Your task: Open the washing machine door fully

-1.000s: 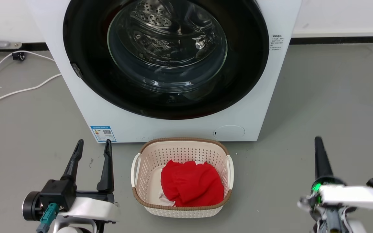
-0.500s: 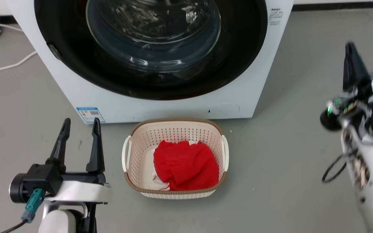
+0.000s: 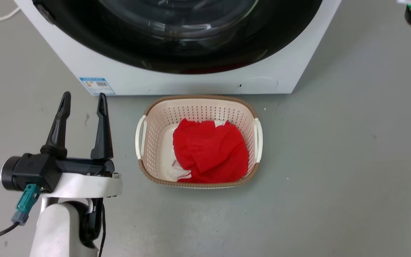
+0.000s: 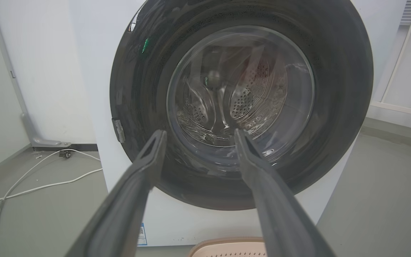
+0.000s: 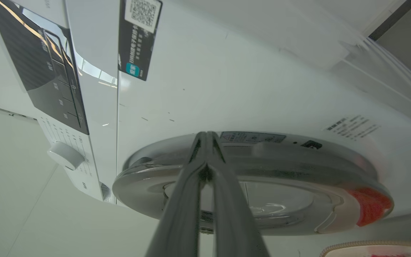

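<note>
Left end effector [image 3: 83,97]: fingers spread wide with nothing between them; at 8 o'clock in the head view, over the grey floor [image 3: 334,160], tips toward 12 o'clock.
Right end effector [image 5: 207,137]: fingers pressed together tip to tip, gripping nothing; in its wrist view the tips overlap the door's silver rim, and contact cannot be told.
Washing machine door [image 4: 137,107]: glossy black disc with a glass bowl, standing slightly ajar at the machine's front.
Washing machine [image 3: 191,84]: white, at 12 o'clock in the head view; blue sticker [image 3: 96,85] at its 7 o'clock corner.
Laundry basket [image 3: 198,99]: on the floor just before the machine, at 3 o'clock from the left end effector, apart from it; red cloth [image 3: 209,150] inside.
</note>
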